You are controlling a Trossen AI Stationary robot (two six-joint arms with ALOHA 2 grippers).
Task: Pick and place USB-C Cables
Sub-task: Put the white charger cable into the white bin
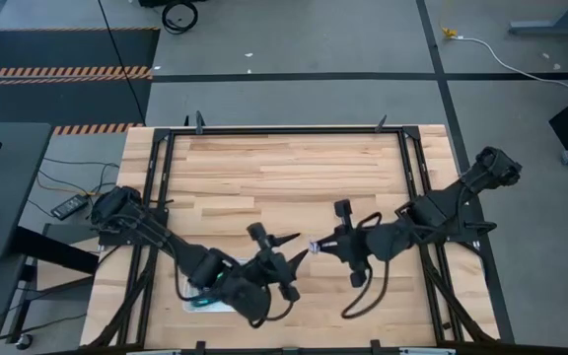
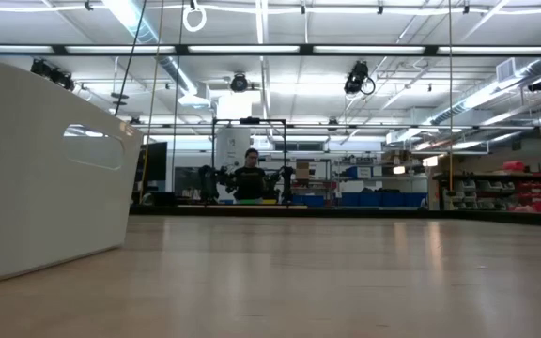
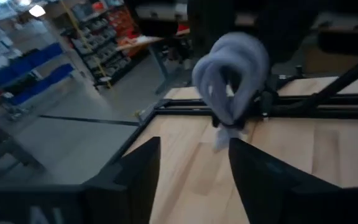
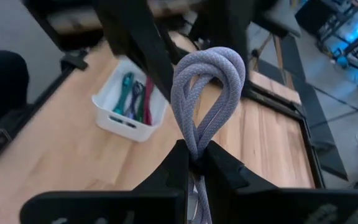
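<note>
The silver-grey USB-C cable (image 4: 207,81) is a looped bundle in my shut right gripper (image 4: 194,158), lifted over the table's middle (image 1: 314,247). My left gripper (image 3: 194,149) is open and faces that bundle (image 3: 229,74) from the table's left, its fingertips just short of it and touching nothing. The white tray (image 4: 114,121) sits on the table near the near edge, under my left arm (image 1: 197,296). Teal, purple and dark red cables (image 4: 135,96) lie in it. A dark green cable shows too. My right gripper pinches the silver-grey cable between its two fingers below the loop (image 4: 194,146), coming about level from the table's right. The loop end (image 4: 209,62) sticks out past the fingertips and the rest runs back between the fingers. The bundle is lifted clear of the table.
A black frame (image 1: 407,168) runs around the wooden table top. The tray's white wall (image 2: 45,160) fills the left of the low view, with bare wood beside it. Black cabling (image 1: 363,296) hangs from my right arm. A person (image 2: 249,174) stands far behind the table.
</note>
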